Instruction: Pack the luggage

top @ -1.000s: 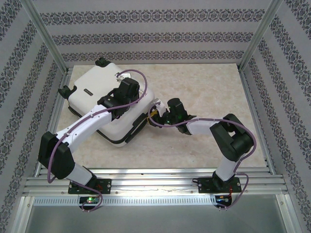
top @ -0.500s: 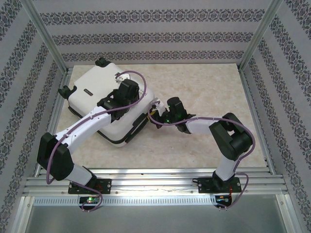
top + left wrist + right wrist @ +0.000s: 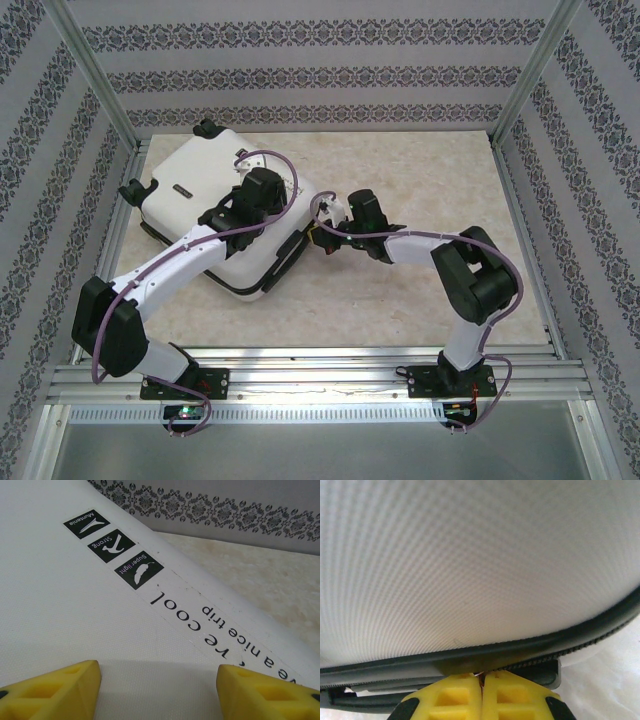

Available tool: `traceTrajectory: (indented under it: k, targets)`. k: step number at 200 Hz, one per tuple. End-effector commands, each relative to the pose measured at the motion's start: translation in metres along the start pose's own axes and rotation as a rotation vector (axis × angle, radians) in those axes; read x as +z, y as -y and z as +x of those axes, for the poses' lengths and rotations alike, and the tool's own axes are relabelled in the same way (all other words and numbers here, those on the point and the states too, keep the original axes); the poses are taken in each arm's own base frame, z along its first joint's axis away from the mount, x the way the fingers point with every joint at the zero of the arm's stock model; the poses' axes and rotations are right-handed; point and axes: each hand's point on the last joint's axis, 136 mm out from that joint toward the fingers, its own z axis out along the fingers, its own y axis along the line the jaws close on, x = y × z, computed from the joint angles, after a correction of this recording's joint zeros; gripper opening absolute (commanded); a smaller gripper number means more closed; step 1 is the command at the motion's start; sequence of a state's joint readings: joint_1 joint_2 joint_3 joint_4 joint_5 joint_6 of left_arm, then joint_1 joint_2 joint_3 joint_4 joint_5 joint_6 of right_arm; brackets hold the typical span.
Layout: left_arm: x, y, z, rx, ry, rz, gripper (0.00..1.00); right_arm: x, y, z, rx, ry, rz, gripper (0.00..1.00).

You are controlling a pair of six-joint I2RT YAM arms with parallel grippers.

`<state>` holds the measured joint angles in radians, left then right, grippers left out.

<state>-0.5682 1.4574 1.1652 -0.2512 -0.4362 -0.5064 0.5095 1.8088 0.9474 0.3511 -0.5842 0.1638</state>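
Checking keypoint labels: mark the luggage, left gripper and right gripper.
luggage (image 3: 195,160), top external view, white top shell.
left gripper (image 3: 160,692), left wrist view, midway between yellow fingertips.
right gripper (image 3: 481,682), right wrist view, seam between shut fingertips.

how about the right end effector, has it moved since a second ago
Yes, slightly: the right end effector has shifted toward the far wall, away from its arm's fixed base plate, beside the small white hard-shell suitcase.

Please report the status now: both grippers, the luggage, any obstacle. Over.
Left gripper open over the luggage. Right gripper shut at its zipper seam. Luggage closed, flat on table; left arm across it.
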Motion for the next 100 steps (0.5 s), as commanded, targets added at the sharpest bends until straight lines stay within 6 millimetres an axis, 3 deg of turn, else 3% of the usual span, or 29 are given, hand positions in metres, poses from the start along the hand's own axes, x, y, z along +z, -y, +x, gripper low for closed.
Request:
traceTrajectory:
  k: [1, 30, 48, 62, 79, 100]
  targets:
    - [0.003, -0.037, 0.100, 0.104, -0.328, -0.103, 0.63, -0.022, 0.064, -0.060, 0.047, 0.179, 0.197, 0.00]
    - [0.003, -0.043, 0.101, 0.099, -0.331, -0.111, 0.63, -0.028, 0.060, -0.073, 0.048, 0.209, 0.103, 0.00]
    - [0.004, -0.046, 0.103, 0.097, -0.337, -0.116, 0.63, -0.032, 0.072, -0.075, 0.059, 0.207, 0.181, 0.00]
    - [0.005, -0.042, 0.101, 0.110, -0.336, -0.098, 0.62, -0.031, 0.067, -0.076, 0.058, 0.205, 0.151, 0.00]
    - [0.005, -0.030, 0.089, 0.142, -0.321, -0.056, 0.62, -0.027, 0.055, -0.073, 0.042, 0.201, 0.107, 0.00]
    - [0.000, -0.009, 0.059, 0.189, -0.265, 0.005, 0.62, -0.021, 0.051, -0.069, 0.035, 0.192, 0.089, 0.00]
